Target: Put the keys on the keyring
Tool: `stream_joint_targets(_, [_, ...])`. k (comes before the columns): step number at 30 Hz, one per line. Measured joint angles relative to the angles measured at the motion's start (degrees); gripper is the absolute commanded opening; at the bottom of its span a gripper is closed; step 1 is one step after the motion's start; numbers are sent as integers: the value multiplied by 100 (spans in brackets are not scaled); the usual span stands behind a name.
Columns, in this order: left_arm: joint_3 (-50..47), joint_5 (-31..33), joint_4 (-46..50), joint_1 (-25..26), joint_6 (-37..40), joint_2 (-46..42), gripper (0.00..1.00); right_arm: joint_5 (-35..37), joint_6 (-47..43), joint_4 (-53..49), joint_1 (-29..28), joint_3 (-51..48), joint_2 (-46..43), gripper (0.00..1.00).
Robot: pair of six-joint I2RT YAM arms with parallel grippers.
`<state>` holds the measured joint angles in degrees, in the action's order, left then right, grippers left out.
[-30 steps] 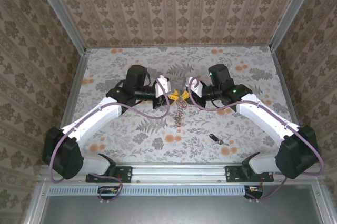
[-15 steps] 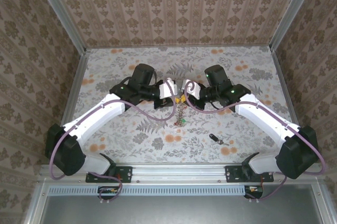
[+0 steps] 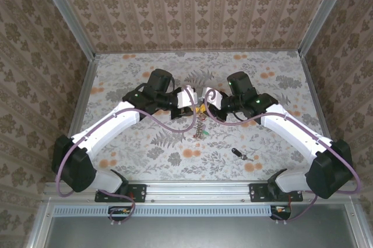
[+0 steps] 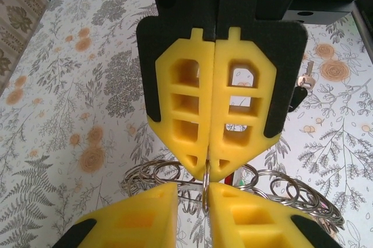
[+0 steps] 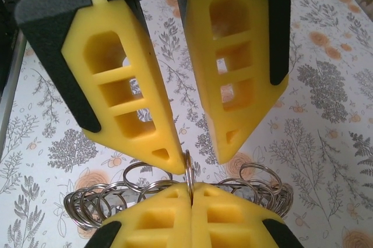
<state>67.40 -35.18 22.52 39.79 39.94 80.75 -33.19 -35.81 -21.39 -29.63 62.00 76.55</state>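
Inward, left gripper (image 4: 193,194) meets right gripper (image 4: 208,166) pinching keyring (image 4: 291,194).

Seen from above, the keyring (image 3: 200,121) is too small to tell its loops apart or what hangs on it. In the left wrist view the fingers (image 4: 137,219) of the left gripper (image 4: 193,192) run off the lower edge and cover the keyring's lower part, while a dark-headed key (image 4: 303,79) sits half hidden behind the right gripper (image 4: 208,169). In the right wrist view the right gripper's closed fingers hide the middle of the coil and are cut off below
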Motion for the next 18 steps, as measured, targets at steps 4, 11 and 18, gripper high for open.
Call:
stream_joint_targets(4, [42,-11,11,-2,17,0,20,-20,20,61,2,-2,-11,0])
stream_joint_targets(11, [42,-9,35,0,33,0,19,-22,42,186,0,-74,-33,0])
stream_joint_targets(18, [39,-15,-2,-9,26,0,20,-63,120,289,13,-127,-37,0])
